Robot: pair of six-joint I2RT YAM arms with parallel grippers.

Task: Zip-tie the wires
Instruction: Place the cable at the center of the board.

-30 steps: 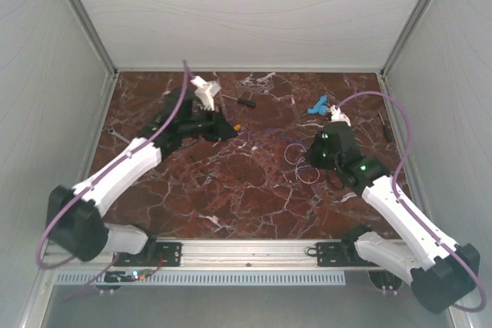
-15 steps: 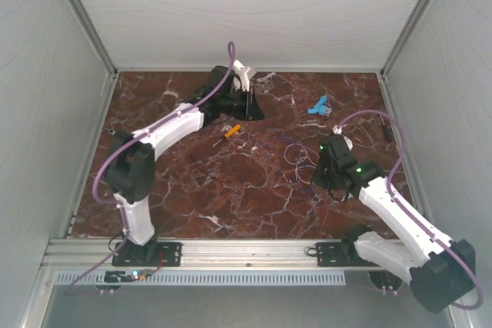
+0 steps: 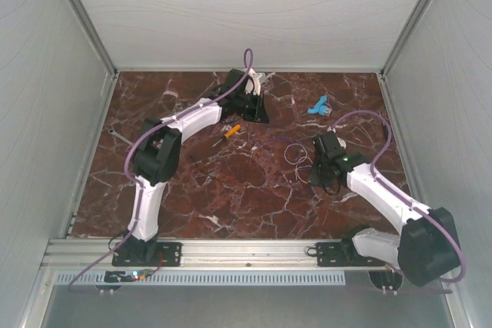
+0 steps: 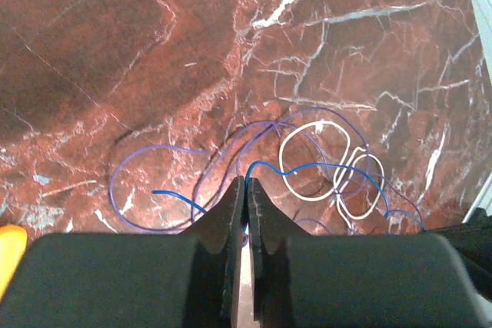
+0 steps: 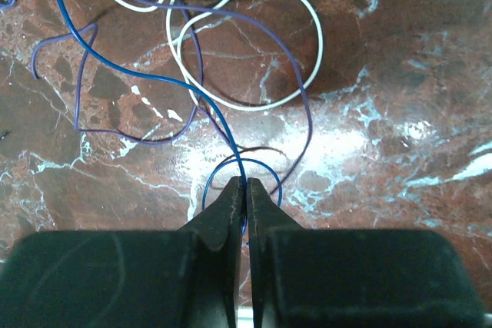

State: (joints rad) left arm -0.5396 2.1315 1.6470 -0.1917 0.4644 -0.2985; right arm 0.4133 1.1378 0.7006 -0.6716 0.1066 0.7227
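Thin purple-blue and whitish wires (image 3: 298, 160) lie in loose loops right of centre on the red marble tabletop (image 3: 231, 205), untied; right jaws closed on a blue strand at their near edge, and it looks pinched. Over the last second the left arm (image 3: 192, 117) swung to the far edge past the orange-handled screwdriver (image 3: 231, 130), left jaws closed on the blue strand; wires unmoved, so I reckon tying hasn't started.
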